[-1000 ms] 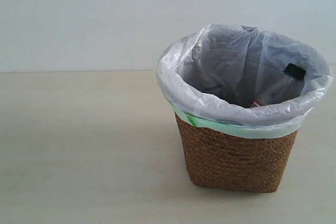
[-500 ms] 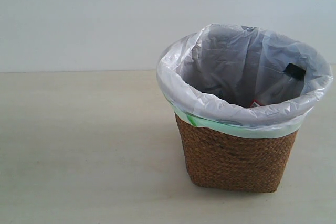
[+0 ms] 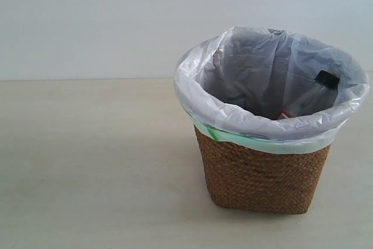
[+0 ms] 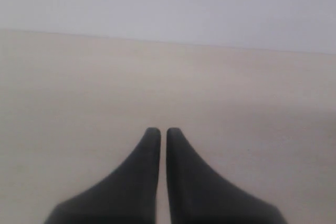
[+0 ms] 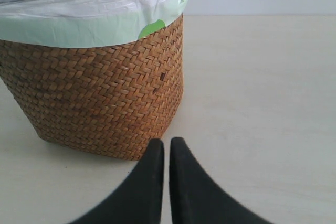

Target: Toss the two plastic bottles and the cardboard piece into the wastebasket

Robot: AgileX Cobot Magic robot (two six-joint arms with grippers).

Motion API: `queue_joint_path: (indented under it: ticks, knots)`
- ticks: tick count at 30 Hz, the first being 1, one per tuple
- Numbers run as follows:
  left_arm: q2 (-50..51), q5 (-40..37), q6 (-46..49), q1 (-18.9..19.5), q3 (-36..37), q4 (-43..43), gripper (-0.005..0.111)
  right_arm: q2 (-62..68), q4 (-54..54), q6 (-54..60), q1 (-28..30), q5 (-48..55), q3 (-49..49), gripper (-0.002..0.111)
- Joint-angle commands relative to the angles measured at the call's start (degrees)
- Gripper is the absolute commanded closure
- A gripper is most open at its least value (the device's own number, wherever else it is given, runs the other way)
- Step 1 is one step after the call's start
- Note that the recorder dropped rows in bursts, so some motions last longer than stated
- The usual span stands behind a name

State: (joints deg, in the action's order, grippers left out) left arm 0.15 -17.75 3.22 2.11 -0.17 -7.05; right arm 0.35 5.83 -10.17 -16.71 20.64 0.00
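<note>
— Looking into the wastebasket (image 3: 262, 179), what do we find?

— We see its white liner bag (image 3: 198, 94) folded over the rim, with a green band (image 3: 256, 142) just below the fold. Inside, against the wall on the exterior view's right, leans the slim clear bottle (image 3: 307, 100). Its black cap (image 3: 327, 79) is up near the rim and a sliver of its red label (image 3: 283, 114) shows lower down.

— And the other bottle and the cardboard piece?

— We cannot tell; the near wall of the wastebasket hides its bottom from us.

— How do we read the right gripper (image 5: 166, 142)?

— Its two dark fingers are drawn together to a thin slit with nothing between them. It sits well above the table (image 3: 87, 155), away from the wastebasket and apart from the wicker.

— The left gripper (image 4: 163, 132)?

— The same: fingers nearly touching, only a narrow gap, holding nothing. Its camera shows table alone, so we cannot place it against the wastebasket.
</note>
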Motion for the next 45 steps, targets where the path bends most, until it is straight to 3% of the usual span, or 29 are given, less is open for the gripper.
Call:
queue_joint_path:
  ticks: [1, 23, 30, 45]
  knots:
    - [-0.1, 0.2, -0.7, 0.2, 0.2, 0.5, 0.103, -0.3, 0.3, 0.1, 0.2, -0.2, 0.0, 0.108]
    - [-0.1, 0.2, -0.2, 0.0, 0.2, 0.5, 0.103, -0.3, 0.3, 0.1, 0.2, -0.2, 0.0, 0.108]
    - [-0.1, 0.1, 0.1, -2.8, 0.2, 0.5, 0.103, -0.3, 0.3, 0.1, 0.2, -0.2, 0.0, 0.108]
    - [-0.1, 0.0, 0.2, -1.3, 0.2, 0.5, 0.103, -0.3, 0.3, 0.1, 0.2, -0.2, 0.0, 0.108]
